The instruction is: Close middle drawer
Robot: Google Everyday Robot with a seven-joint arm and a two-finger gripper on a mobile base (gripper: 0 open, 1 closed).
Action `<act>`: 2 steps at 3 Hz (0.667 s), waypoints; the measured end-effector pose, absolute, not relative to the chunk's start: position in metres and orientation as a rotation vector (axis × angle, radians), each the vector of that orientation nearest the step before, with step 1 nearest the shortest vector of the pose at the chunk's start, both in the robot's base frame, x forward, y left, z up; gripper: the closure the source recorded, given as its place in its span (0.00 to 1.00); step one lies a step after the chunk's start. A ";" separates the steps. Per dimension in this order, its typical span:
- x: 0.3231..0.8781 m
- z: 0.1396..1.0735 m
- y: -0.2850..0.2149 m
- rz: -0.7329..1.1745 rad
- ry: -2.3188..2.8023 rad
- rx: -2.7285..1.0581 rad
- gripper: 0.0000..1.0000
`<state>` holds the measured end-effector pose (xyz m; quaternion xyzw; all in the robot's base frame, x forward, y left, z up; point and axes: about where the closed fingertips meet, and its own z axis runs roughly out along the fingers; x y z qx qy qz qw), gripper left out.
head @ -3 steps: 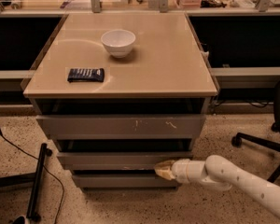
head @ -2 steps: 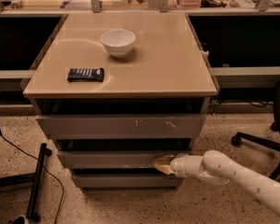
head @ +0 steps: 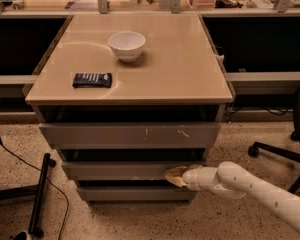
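Note:
The middle drawer (head: 115, 170) is a plain grey front below the scratched top front (head: 130, 135) and above the narrower bottom front (head: 135, 193). It stands slightly out, with a dark gap above it. My gripper (head: 174, 175) comes in from the lower right on a white arm (head: 250, 188). Its tan tip touches the right part of the middle drawer's front.
A white bowl (head: 126, 45) and a dark blue snack bar (head: 92, 79) lie on the beige cabinet top (head: 180, 69). An office chair base (head: 277, 151) stands at the right. A black stand leg (head: 40, 194) and a cable lie on the floor at the left.
My gripper has moved a little in against the middle drawer's front. The drawer front sits about where it was.

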<state>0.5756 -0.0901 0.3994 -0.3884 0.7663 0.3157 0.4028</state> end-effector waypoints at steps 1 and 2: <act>0.539 0.403 -0.109 0.827 2.027 -0.940 1.00; 0.480 0.434 -0.165 0.778 2.206 -0.797 1.00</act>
